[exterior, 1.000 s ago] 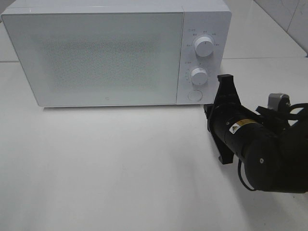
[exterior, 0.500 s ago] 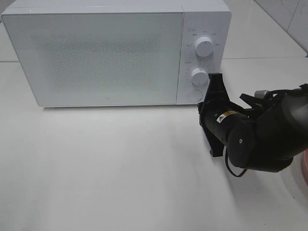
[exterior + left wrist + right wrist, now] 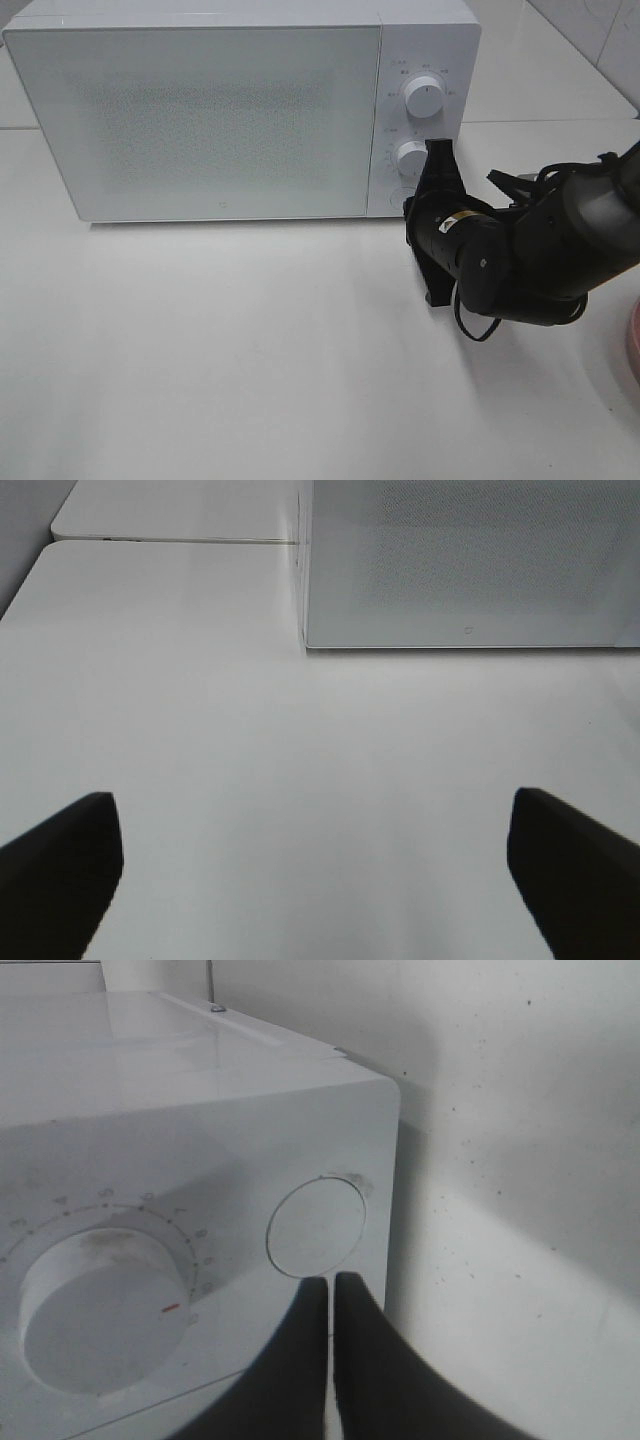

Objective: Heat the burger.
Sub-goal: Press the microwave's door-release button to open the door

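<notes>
The white tabletop point(image 3: 250, 350) is brightly lit.

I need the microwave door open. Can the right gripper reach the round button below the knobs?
Probably yes. The right gripper, shut, points at the round button from close by with nothing between them; the lower knob sits clear to one side.

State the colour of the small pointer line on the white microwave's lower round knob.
Red; the pointer line shows best in the right wrist view.

White microwave point(image 3: 425, 45) with dotted grey door point(image 3: 200, 115), white table point(image 3: 200, 350), black right pincer point(image 3: 330, 1295).
</notes>
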